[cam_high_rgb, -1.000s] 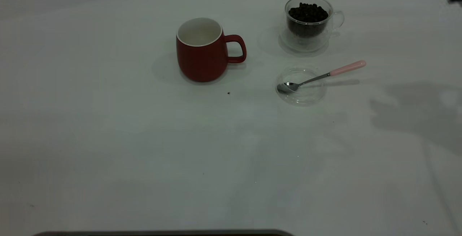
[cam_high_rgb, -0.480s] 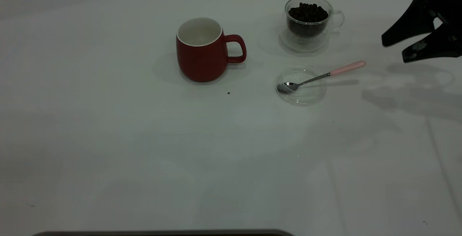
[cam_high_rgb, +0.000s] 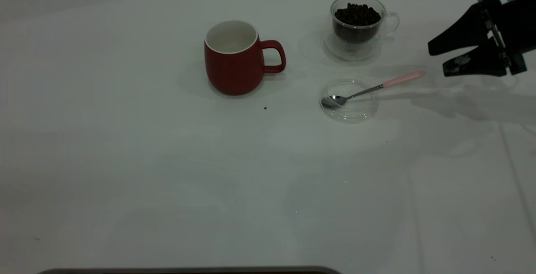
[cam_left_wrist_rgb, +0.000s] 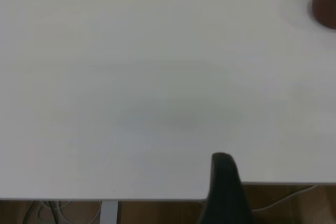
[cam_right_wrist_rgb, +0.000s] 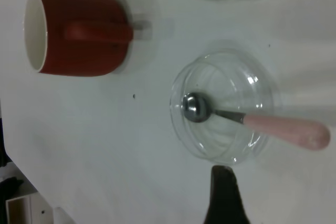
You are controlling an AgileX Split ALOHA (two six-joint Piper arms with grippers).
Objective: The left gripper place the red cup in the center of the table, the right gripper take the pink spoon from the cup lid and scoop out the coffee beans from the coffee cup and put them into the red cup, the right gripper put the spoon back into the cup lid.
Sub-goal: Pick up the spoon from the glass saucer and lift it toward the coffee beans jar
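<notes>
Exterior view only: coffee beans (cam_high_rgb: pixel 357 13).

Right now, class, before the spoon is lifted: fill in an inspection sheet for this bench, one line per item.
Surface: white table, one dark speck near the mug.
Job's things: red cup upright, inside white, no beans visible; coffee cup holds coffee beans; pink spoon bowl in the cup lid, handle out over its rim.
Clutter: nothing seen.
Grippers: right hand open, beyond the spoon handle, touching nothing; left hand at the table edge.
Cables: some under the table edge.
Surroundings: wooden floor below, a white box-like object off the table.
</notes>
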